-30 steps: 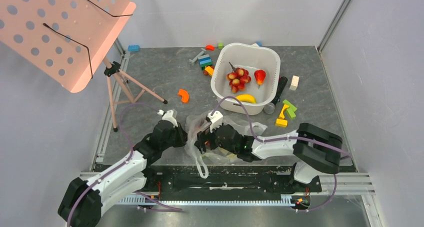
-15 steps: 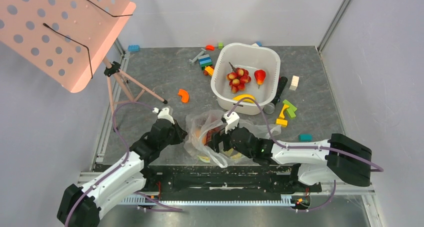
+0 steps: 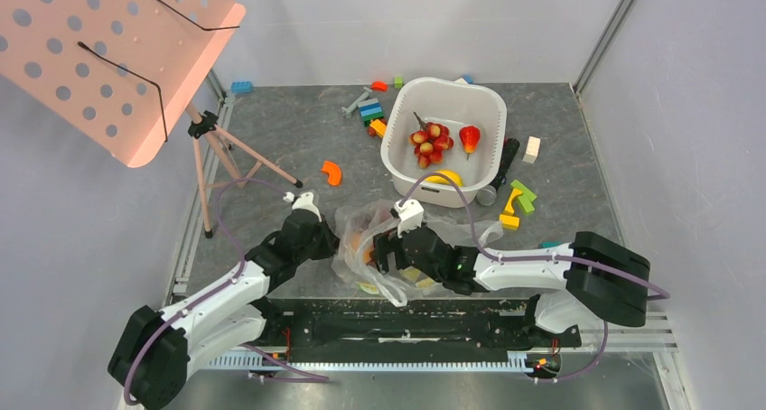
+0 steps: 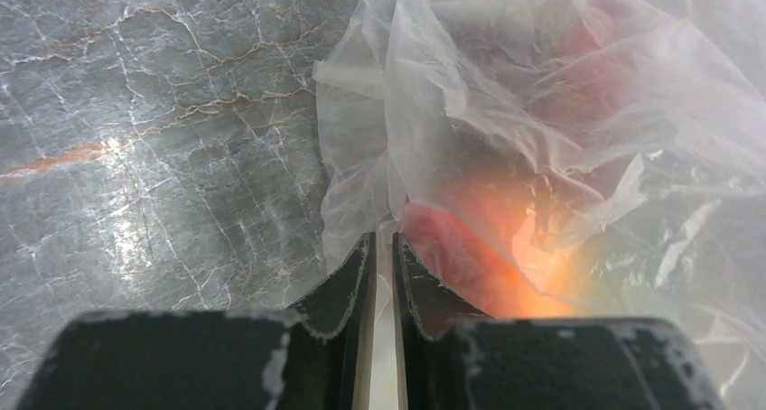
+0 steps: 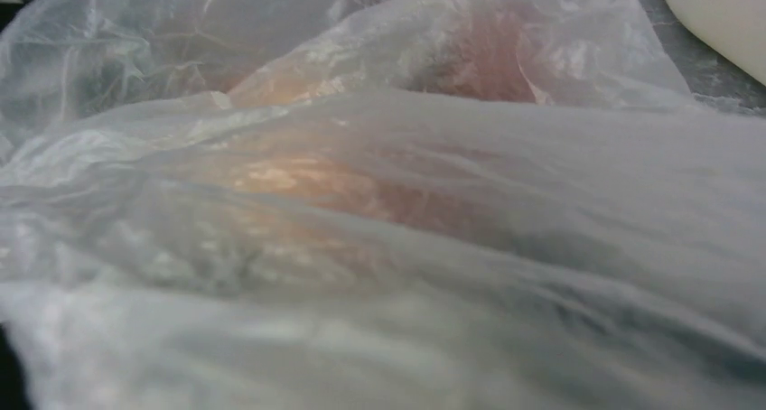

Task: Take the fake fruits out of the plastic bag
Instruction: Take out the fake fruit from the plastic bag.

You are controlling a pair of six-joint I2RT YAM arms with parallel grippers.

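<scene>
The clear plastic bag (image 3: 425, 256) lies crumpled at the table's near edge, between my two grippers. My left gripper (image 3: 332, 240) is shut on the bag's left edge; in the left wrist view film sits pinched between its fingertips (image 4: 381, 238). An orange-pink peach (image 4: 470, 247) shows through the film just right of them. My right gripper (image 3: 372, 252) is pushed into the bag from the right; film (image 5: 379, 247) covers its camera and hides its fingers, with orange and red fruit (image 5: 298, 180) showing dimly behind. A grape bunch (image 3: 431, 142), a red fruit (image 3: 469, 137) and a yellow piece (image 3: 443, 177) lie in the white basin (image 3: 397, 153).
A pink perforated stand (image 3: 108, 58) on a tripod (image 3: 226, 157) stands at the left. A flat orange curved piece (image 3: 332, 172) lies ahead of the bag. Toy blocks lie behind the basin (image 3: 370, 112) and to its right (image 3: 515, 202).
My right arm swung out to the right, then came back a little left, its gripper staying in the bag. My left gripper shifted slightly, still holding the bag's edge.
</scene>
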